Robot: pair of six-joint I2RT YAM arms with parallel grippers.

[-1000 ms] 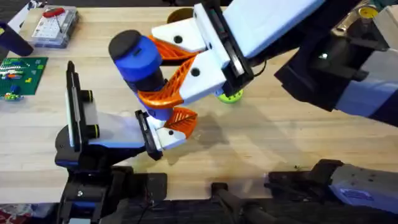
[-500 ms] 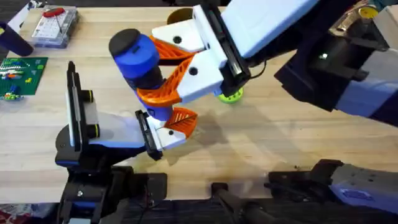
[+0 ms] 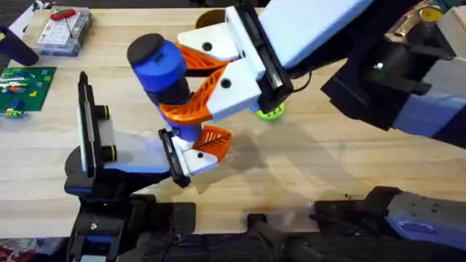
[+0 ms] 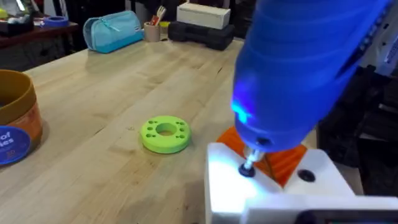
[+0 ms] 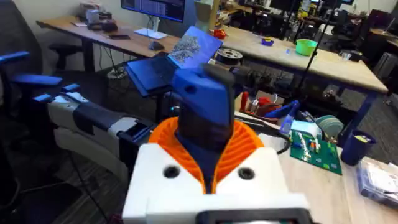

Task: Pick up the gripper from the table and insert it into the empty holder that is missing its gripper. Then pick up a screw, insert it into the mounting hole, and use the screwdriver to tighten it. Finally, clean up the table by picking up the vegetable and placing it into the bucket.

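Pale wood of the desk (image 3: 342, 156) carries, at its far left corner, a clear parts box (image 3: 64, 30) and a green circuit board (image 3: 25, 86). Next rightward stands the holder (image 3: 95, 142), its tall black plate upright and its black bar fronting the white and blue wrist; a white gripper piece with orange ribbed pads (image 3: 207, 149) sits against that bar, so the insertion step looks done. Above it the right gripper (image 3: 191, 84) has its white and orange jaws clamped on the screwdriver (image 3: 162, 73), held upright with the black cap uppermost. In the left wrist view the thin bit (image 4: 249, 167) presses onto a dark screw head in the white piece, so the tightening step seems to be under way, though how far the screw is seated cannot be told. Farther right lies a lime-green disc with holes (image 3: 269, 110), and beyond the arm the rim of the bucket (image 3: 211, 16) peeks out, well apart from the holder. The left arm's jaws are together. The vegetable cleanup appears to remain ahead.
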